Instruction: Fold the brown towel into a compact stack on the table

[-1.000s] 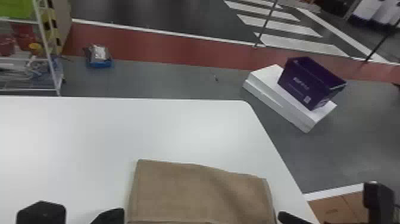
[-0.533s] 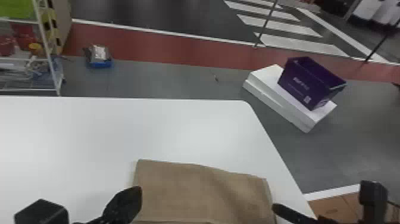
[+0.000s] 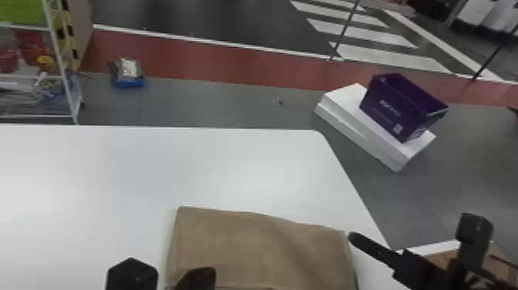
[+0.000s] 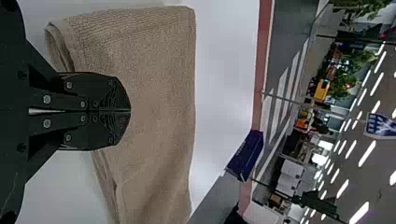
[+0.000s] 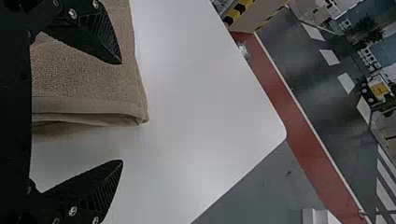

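"What is the biggest thing there?"

"It is the white table (image 3: 115, 166). Beyond its far left part stands a white rack (image 3: 38, 115), which holds a green item (image 3: 21, 11) on top, with red containers (image 3: 32, 42) and a small yellow one (image 3: 46, 61) below."

"And on the other side?"

"On the floor there lie white slabs (image 3: 339, 104), and on them rests a purple bin (image 3: 379, 96), tilted in the view. Its inside is dark, so what it contains, one cannot tell. Nearer is a brown carton (image 3: 445, 258)."

"Where is the brown towel (image 3: 269, 247)?"

"It lies on the near part of the table, close to the right edge, folded in layers; the wrist views show its layered borders."

"And the grippers?"

"The left gripper (image 3: 198, 275) is over the left part of the towel, its jaws pressed together. The right gripper (image 3: 375, 247) is at the right border of the towel, its jaws widely spread: one finger is above the cloth, the other above the bare table."

"Something smaller?"

"A blue tray (image 3: 131, 82) on the floor carries a silvery packet (image 3: 128, 67). As for writing, the bin has pale print and a small square label (image 3: 398, 128) on its side."
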`<state>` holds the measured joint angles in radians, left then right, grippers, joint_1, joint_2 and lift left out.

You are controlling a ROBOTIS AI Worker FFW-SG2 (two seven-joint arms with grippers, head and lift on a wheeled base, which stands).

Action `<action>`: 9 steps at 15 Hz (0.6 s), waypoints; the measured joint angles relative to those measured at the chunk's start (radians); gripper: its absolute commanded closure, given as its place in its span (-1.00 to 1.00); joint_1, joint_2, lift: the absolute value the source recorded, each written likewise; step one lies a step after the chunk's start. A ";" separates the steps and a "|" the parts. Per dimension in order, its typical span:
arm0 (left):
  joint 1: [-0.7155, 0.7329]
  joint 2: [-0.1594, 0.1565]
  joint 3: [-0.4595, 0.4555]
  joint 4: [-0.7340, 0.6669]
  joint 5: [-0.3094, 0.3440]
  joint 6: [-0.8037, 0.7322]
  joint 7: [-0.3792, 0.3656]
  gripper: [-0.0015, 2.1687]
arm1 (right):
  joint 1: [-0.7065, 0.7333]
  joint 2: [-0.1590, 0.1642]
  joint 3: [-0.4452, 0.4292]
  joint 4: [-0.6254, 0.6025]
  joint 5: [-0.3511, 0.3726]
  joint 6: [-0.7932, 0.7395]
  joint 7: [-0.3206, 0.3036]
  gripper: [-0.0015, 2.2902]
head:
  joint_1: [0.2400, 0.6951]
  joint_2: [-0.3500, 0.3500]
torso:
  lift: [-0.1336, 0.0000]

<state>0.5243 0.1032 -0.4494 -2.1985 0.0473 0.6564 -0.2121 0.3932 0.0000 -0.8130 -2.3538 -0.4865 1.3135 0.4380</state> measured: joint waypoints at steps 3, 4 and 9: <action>-0.026 -0.002 -0.016 0.024 -0.037 0.067 0.031 0.72 | -0.034 0.000 0.059 0.025 0.047 0.011 0.000 -0.32 | 1.00 -1.00 | -0.85; -0.029 -0.002 -0.019 0.026 -0.046 0.080 0.034 0.72 | -0.043 0.000 0.075 0.035 0.061 0.014 0.001 0.01 | 1.00 -1.00 | -0.85; -0.037 0.000 -0.029 0.018 -0.064 0.137 0.058 0.72 | -0.080 0.000 0.099 0.063 0.082 0.067 0.019 0.40 | 1.00 -1.00 | -0.85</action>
<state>0.4875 0.1035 -0.4782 -2.1801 -0.0170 0.7933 -0.1536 0.3128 0.0000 -0.7142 -2.2907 -0.4050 1.3810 0.4573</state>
